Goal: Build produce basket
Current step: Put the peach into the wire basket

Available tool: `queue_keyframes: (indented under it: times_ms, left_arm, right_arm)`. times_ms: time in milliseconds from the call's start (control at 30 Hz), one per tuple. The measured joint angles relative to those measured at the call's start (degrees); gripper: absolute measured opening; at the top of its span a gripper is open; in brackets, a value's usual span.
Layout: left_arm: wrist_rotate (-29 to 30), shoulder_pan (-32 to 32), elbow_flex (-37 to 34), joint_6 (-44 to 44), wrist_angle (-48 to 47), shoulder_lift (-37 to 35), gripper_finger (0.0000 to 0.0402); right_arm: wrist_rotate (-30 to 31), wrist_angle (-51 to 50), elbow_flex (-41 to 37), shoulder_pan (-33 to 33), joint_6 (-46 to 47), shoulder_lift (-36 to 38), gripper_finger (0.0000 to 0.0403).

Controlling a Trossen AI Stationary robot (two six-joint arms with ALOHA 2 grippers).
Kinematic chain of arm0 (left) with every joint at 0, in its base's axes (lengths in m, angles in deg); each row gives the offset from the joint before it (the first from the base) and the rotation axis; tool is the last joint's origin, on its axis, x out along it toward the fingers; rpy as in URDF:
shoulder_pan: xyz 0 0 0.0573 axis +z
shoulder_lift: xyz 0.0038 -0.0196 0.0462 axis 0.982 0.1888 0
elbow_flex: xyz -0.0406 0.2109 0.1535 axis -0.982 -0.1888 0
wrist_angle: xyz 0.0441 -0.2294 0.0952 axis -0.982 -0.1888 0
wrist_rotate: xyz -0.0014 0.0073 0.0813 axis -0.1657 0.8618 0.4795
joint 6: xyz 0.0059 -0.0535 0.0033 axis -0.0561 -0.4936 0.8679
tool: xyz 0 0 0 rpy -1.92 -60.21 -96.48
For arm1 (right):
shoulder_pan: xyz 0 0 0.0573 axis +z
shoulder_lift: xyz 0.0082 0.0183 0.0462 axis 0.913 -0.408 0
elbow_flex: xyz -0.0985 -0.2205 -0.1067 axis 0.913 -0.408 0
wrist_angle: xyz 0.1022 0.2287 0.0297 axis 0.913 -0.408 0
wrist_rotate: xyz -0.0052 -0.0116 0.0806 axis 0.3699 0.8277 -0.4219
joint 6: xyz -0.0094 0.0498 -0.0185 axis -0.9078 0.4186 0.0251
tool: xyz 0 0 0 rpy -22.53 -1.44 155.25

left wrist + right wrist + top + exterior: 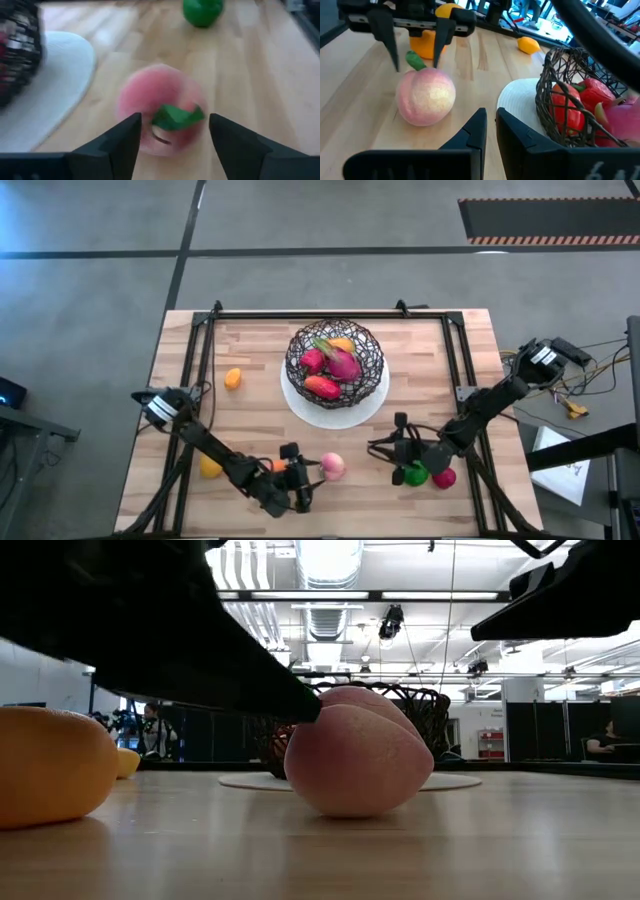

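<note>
Basket (336, 363) on plate (300, 405) (peach (332, 467) in front)

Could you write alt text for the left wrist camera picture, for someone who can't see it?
A pink toy peach with a green leaf lies on the wooden table, just ahead of the left gripper, whose two dark fingers are spread open. Beyond lie a green fruit, a white plate and the wire basket.
</note>
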Motion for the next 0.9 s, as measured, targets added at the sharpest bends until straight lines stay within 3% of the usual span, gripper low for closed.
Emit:
queue_keyframes:
  times_ms: [900]
  left_arm:
    - [-2.0,3.2,-0.7,0.0,-4.6,-0.3,0.0058]
  right_arm:
    - [0.0,0.0,-0.1,-0.1,0.2,0.4,0.0031]
